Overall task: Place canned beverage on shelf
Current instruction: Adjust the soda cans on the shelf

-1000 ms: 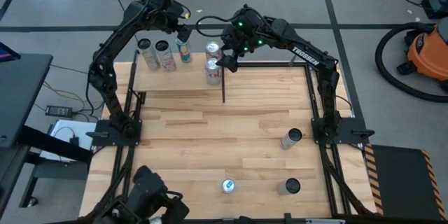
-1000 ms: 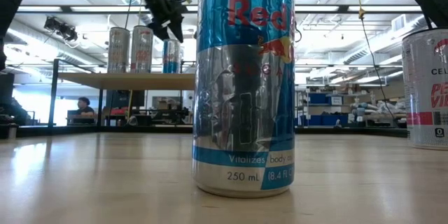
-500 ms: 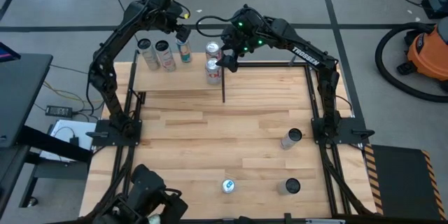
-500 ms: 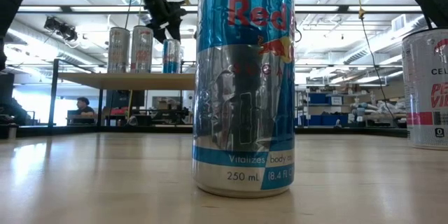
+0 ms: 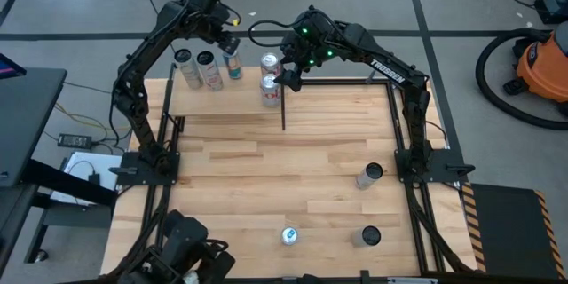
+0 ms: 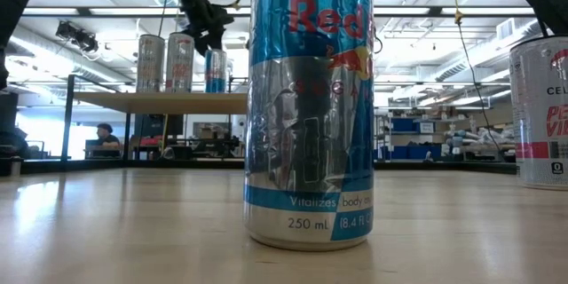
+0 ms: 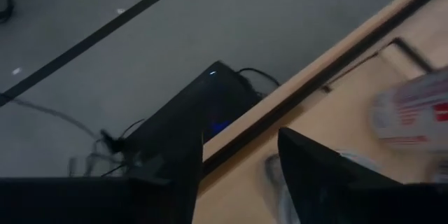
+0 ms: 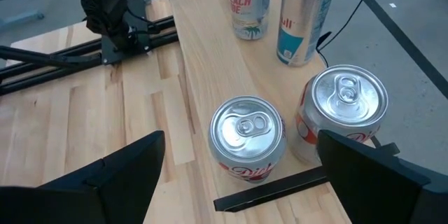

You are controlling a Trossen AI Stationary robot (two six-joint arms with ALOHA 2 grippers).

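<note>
A: What surrounds the table?

B: A grey floor [image 5: 80, 0] crossed by dark lines. An orange shop vacuum [image 5: 543, 64] with a black hose stands at the right edge. A dark monitor [image 5: 22, 124] sits at the left.

A: And farther off?

B: A seated person [image 6: 105, 133], shelving with blue bins [image 6: 417, 129], and ceiling lights.

Five upright cans are seen on the shelf [image 8: 210, 77]: two red-and-white cans [image 8: 248, 137] side by side nearest the wide-spread right gripper [image 8: 241, 182], and a peach can [image 8: 248, 3], another can and a blue can [image 8: 306, 15] beyond.
</note>
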